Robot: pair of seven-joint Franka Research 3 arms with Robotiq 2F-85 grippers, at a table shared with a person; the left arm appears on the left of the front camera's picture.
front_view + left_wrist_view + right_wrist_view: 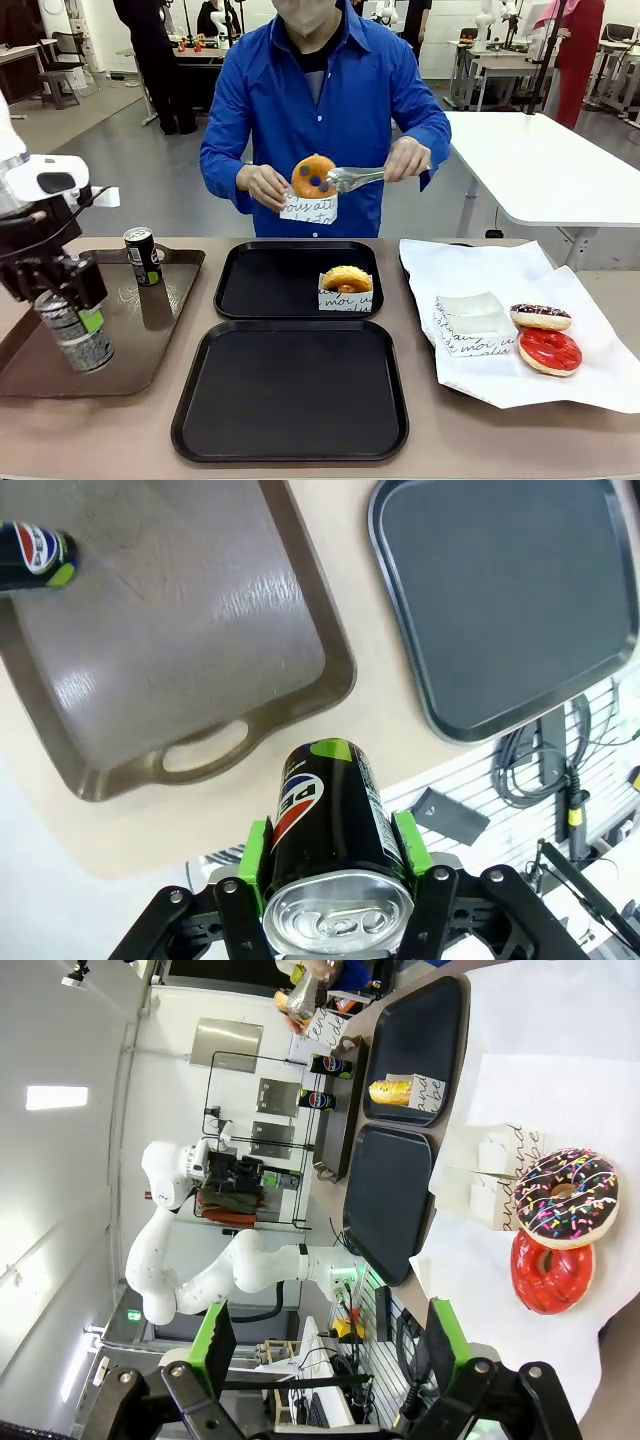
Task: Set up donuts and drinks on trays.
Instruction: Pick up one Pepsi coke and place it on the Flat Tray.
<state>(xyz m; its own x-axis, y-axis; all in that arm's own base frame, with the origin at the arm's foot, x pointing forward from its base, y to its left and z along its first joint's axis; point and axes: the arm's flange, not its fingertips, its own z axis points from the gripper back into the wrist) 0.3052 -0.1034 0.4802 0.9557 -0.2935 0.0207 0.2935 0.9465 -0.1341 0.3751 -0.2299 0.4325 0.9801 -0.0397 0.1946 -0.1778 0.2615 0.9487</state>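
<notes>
Table [100,430]: shared work surface. The person [340,100] stands at the table's far edge, opposite me.

Sheet [480,265]: white paper on my right side. Serves as the donut stock area.

Brown tray [165,330]: my left side. Can stock area.

Near tray [290,395]: black, centre, bare. Judged the next fill target, as it lies closest to me.

Far tray [265,285]: black, just behind near tray. Holds one boxed glazed donut [346,279] at the right corner nearest me. The rest of the floor is free, prob. for a drink.

L gripper [333,858]: my jaws are clamped on a can [335,820], pads on opp. sides of its body, silver top toward my palm. The can hangs tilted over brown tray's near end and looks clear of the surface. Judged a carry posture, bound for a black tray.

R gripper [328,1350]: jaws apart, nothing between. It looks across the sheet from its outer side, clear of the person's reach.

Person's hands: one hand [262,185] supports a boxed orange donut [314,176] from below. The other hand [405,158] grips tongs [355,179] touching it, so the glaze isn't fingered. Held above far tray's back edge.

2nd can [143,256]: upright at brown tray's far end.

Sheet stock: sprinkle donut [540,317] touching red donut [549,350], w/ an empty box [470,325] just beside them.
</notes>
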